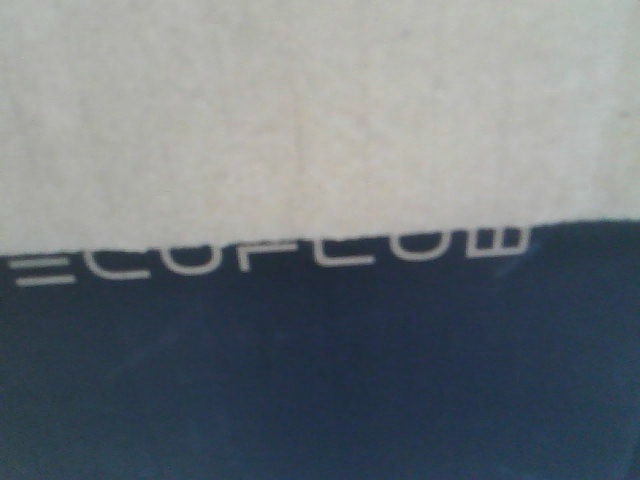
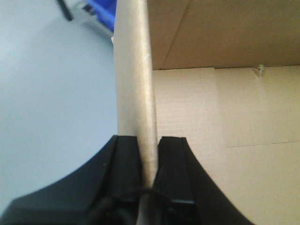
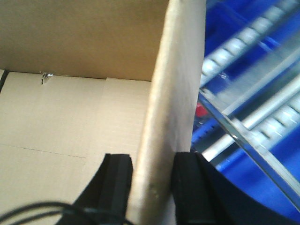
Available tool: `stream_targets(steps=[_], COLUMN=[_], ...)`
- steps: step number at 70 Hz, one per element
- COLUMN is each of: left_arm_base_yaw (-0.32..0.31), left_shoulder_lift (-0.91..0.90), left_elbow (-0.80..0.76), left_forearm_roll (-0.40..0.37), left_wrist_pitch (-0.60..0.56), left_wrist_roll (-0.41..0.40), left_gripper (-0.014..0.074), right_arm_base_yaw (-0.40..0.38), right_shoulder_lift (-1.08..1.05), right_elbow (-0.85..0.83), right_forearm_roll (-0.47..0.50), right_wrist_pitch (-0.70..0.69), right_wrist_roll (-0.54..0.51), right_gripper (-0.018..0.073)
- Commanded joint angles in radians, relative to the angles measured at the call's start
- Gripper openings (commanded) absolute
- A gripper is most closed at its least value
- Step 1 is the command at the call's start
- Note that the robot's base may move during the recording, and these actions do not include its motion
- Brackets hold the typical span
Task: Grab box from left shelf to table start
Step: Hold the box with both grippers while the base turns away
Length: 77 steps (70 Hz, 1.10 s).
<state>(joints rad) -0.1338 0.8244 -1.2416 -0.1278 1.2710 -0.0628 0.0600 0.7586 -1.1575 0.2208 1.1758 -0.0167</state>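
Note:
The brown cardboard box [image 1: 320,110] fills the front view, very close, with its dark blue panel and white "ECOFLOW" lettering [image 1: 270,255] below. My left gripper [image 2: 149,154] is shut on the box's left wall edge [image 2: 136,84]; the open inside of the box [image 2: 234,122] lies to its right. My right gripper [image 3: 152,173] is shut on the box's right wall edge [image 3: 176,89]; the box's inside [image 3: 70,112] lies to its left. The left shelf's silver rail is out of view.
Blue plastic bins [image 3: 276,154] and silver roller rails [image 3: 253,37] show to the right of the box in the right wrist view. A pale grey floor [image 2: 51,93] and a bit of blue bin [image 2: 104,11] show left of the box in the left wrist view.

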Motion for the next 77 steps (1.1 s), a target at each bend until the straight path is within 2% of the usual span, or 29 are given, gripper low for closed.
stream_targets(steps=[1,77], left_arm_base_yaw=[-0.01,-0.01], left_shoulder_lift=[-0.005,-0.005], left_elbow=[-0.029,-0.029], left_forearm_roll=[-0.033,-0.035], left_wrist_pitch=[-0.047,-0.047], left_wrist_roll=[0.011,0.011], left_gripper=[-0.0104,-0.0104], right_arm_base_yaw=[-0.001,-0.001], right_shoulder_lift=[-0.005,-0.005], right_elbow=[-0.036,-0.036], right_forearm_roll=[0.043,0.043], right_wrist_pitch=[-0.117,-0.117], right_wrist_roll=[-0.007,-0.007], right_gripper=[0.0059,0.0059])
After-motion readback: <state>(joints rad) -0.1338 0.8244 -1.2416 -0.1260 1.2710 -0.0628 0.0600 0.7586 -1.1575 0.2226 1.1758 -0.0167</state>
